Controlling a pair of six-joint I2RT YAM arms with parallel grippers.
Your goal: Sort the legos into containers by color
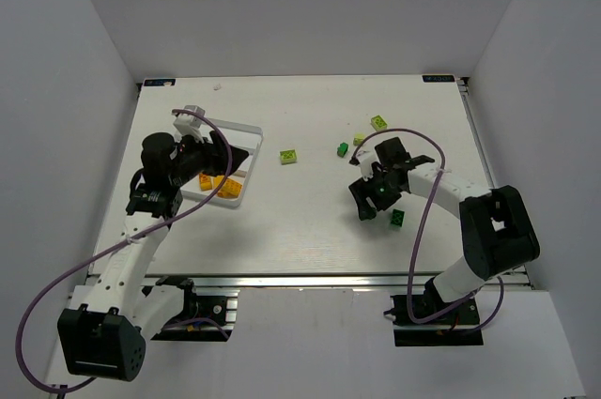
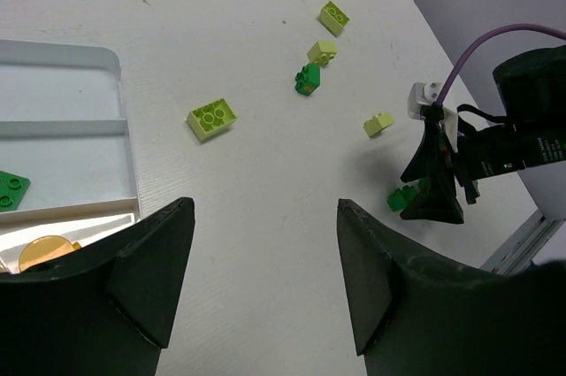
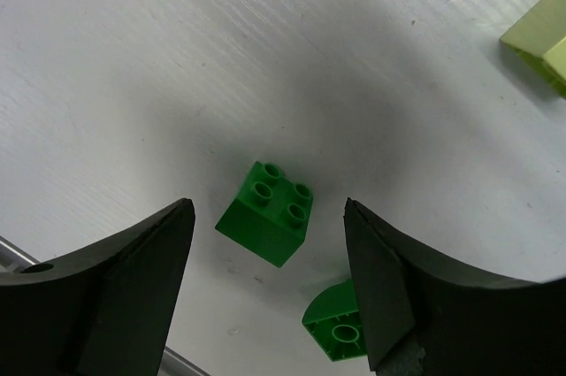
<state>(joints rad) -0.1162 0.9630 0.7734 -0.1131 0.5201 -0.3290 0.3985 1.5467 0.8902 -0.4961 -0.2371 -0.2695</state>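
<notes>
A dark green lego (image 3: 265, 212) lies studs-up on the table between the fingers of my right gripper (image 3: 267, 206), which is open and not touching it. A second green piece (image 3: 340, 323) lies upside down by the right finger. From above, my right gripper (image 1: 369, 199) hangs low at the table's right, with a dark green lego (image 1: 397, 218) beside it. My left gripper (image 2: 263, 208) is open and empty, hovering at the edge of the white container tray (image 2: 106, 119). The tray (image 1: 254, 141) holds orange legos (image 1: 211, 183) and a green one (image 2: 11, 188).
Loose on the table are pale lime legos (image 1: 288, 156), (image 1: 378, 122), (image 1: 360, 139) and a dark green one (image 1: 343, 148). A lime lego (image 3: 539, 40) lies beyond my right gripper. White walls enclose the table on three sides.
</notes>
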